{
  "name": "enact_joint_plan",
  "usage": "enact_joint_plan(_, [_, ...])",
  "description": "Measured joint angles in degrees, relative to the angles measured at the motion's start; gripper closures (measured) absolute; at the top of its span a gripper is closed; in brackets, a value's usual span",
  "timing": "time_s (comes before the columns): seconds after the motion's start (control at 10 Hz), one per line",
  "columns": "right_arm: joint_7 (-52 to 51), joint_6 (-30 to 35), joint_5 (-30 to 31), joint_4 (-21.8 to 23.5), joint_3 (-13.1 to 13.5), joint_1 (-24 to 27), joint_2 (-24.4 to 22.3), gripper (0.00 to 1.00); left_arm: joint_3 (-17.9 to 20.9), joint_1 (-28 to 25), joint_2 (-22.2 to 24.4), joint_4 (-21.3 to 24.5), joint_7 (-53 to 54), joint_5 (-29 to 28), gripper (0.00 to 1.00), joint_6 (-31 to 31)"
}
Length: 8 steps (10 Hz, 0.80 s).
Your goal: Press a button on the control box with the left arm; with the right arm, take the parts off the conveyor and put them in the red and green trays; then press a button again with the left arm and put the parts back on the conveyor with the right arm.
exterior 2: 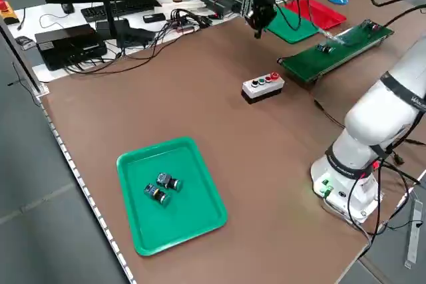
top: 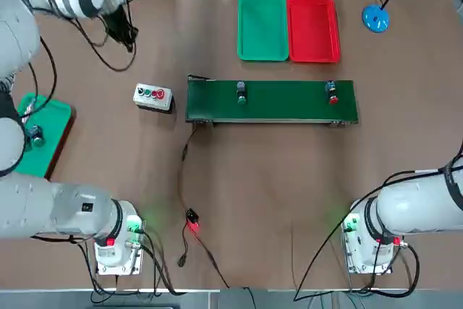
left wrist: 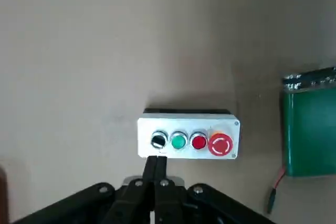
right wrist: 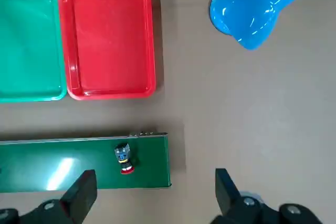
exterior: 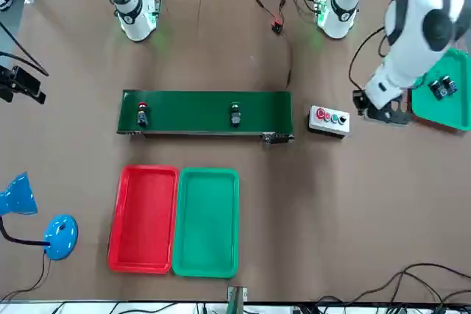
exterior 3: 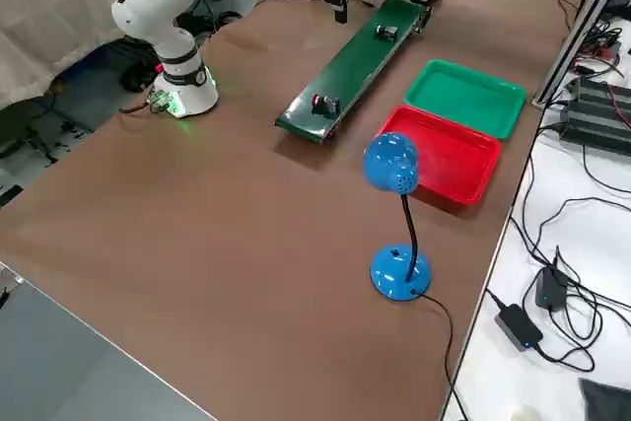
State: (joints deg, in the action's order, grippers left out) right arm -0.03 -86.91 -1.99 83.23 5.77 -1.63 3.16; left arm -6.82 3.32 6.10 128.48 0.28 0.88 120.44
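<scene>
left gripper point(left wrist: 156, 169): fingers pinched together with nothing between them, forming 1 narrow tip; it hangs above the table just short of the control box, looking down at the button row. Judged: shut so it can poke a single button.
right gripper point(right wrist: 152, 192): fingers spread wide, nothing between them, held high over the red-capped end of the conveyor. Judged: parked ready to drop onto a part once the belt is dealt with.
cable point(top: 187, 204): dark lead with a lit red plug, lying on the table between the 2 arm bases, running up to the belt frame.
control box point(left wrist: 188, 138): flat on the table, just beside the conveyor's end on the robot's left; 1 black, 1 green, 1 red small button plus a bigger red stop button, faces up so a tip can push down.
conveyor point(top: 289, 110): across the middle of the table, between the arms and the trays.
parts: green-capped one point(top: 241, 92) near the belt's middle, red-capped one point(top: 331, 92) near its right end; well apart, so each can be picked singly.
teal tray point(exterior 2: 173, 194): at the robot's left table edge, 2 spare-looking parts inside, well apart from the belt.
green tray point(top: 262, 27): beyond the belt, touching the red tray point(top: 313, 27); nothing in either.
blue lamp point(top: 376, 16): far right, beyond the trays.
stage: first button press, judged not yet made.
</scene>
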Motion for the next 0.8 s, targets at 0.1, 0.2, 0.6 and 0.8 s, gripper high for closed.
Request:
enact_joint_plan(0.1, [0.00, 0.00, 0.00, 0.00, 0.00, 0.00, 0.00, 0.00, -0.69, 0.04, 0.26, 2.94, -0.34, 0.00, 0.99, 3.41])
enact_joint_plan(0.2, [0.00, 0.00, 0.00, 0.00, 0.00, 0.00, 0.00, 0.00, -1.37, 0.06, 0.27, 5.81, -0.39, 0.03, 0.99, 6.66])
enact_joint_plan(0.6, [0.00, 0.03, 0.00, 0.01, 0.00, 0.00, 0.00, 0.00, -4.12, 0.13, -1.98, 11.45, -2.93, 0.11, 0.99, 12.98])
enact_joint_plan(0.8, [0.00, 0.03, 0.00, 0.01, 0.00, 0.00, 0.00, 0.00, -4.33, 0.28, -3.46, 11.47, -2.95, 0.11, 0.99, 13.15])
